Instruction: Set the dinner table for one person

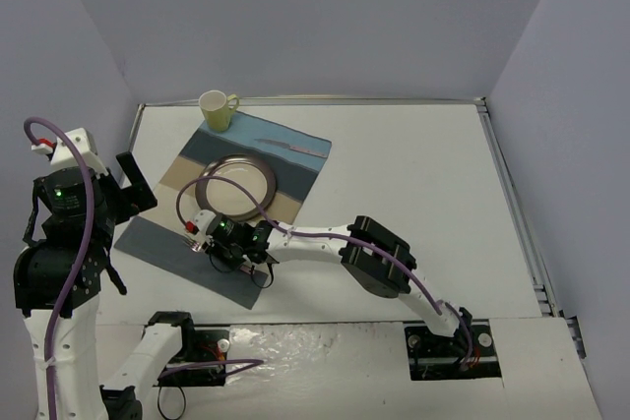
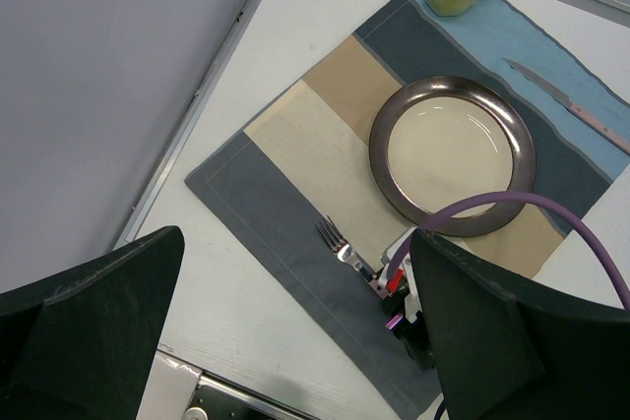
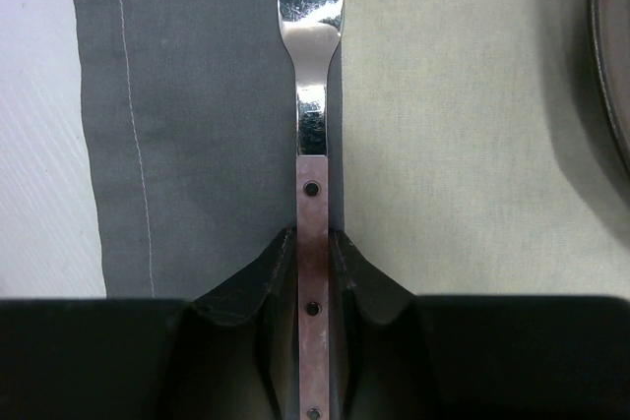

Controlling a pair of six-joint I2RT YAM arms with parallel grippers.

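1. Fork-laying step: right pincer (image 3: 313, 243) pinches the fork (image 3: 312, 95) handle on the placemat (image 3: 197, 95), beside the plate (image 2: 384, 145), left on the counter (image 1: 413, 174).
2. Next, probably: spread, lift clear. Left pincer (image 2: 295, 235) spread, idle.

The placemat (image 1: 167, 243) lies on the surface (image 1: 413, 174), left of centre and turned at an angle. The plate (image 1: 236, 180) sits on the placemat, roughly at its middle. The cup (image 1: 216, 109) stands at the placemat's far corner, behind the plate. The knife (image 1: 293, 148) lies on the placemat's far-right strip, right of the cup.

The fork (image 3: 313, 95) lies on the placemat, near and left of the plate, apart from it. My right hand (image 3: 313, 253) has the fork's handle between its fingers. My left hand (image 1: 136, 184) hangs above the surface's left side, left of the plate.
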